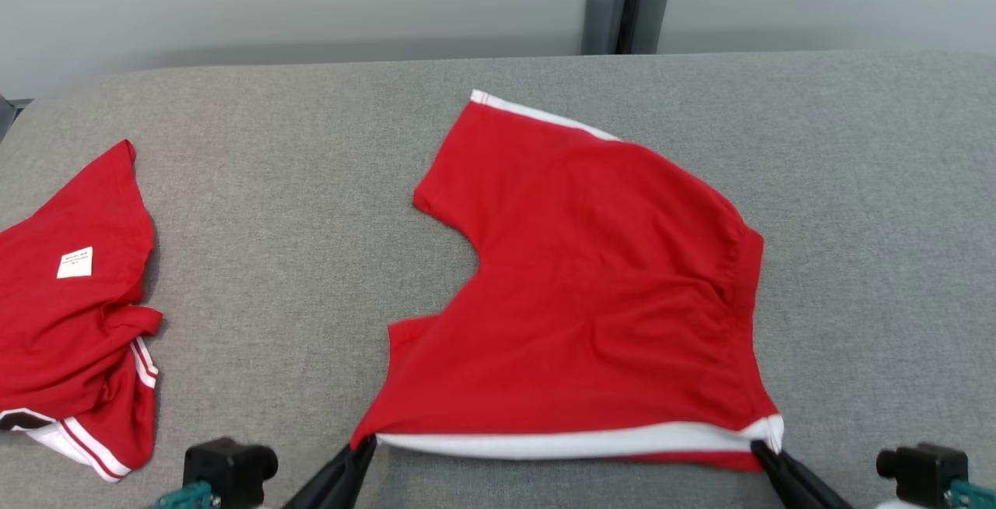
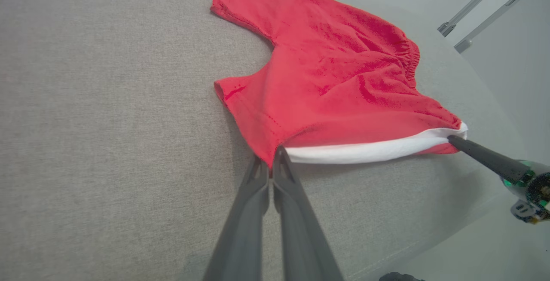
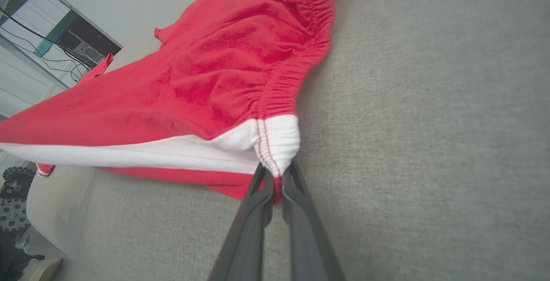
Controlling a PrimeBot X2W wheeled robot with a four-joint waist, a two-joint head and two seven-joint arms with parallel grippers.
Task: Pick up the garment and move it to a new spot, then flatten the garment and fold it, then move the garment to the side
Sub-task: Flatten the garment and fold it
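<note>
The garment [image 1: 591, 283] is a pair of red shorts with a white side stripe and a gathered waistband, spread on the grey table [image 1: 296, 182]. Its near white-edged side is lifted slightly off the cloth. My left gripper [image 1: 366, 447] is shut on the near left corner, seen close in the left wrist view [image 2: 271, 165] where the garment [image 2: 335, 83] stretches away. My right gripper [image 1: 759, 451] is shut on the near right corner at the waistband end; in the right wrist view [image 3: 277, 182] the white hem of the garment [image 3: 223, 83] sits pinched between the fingers.
A second red garment [image 1: 70, 322] with white trim and a white label lies crumpled at the table's left edge. A grey post [image 1: 626, 3] stands behind the far edge. Bare grey cloth surrounds the shorts on the right and far side.
</note>
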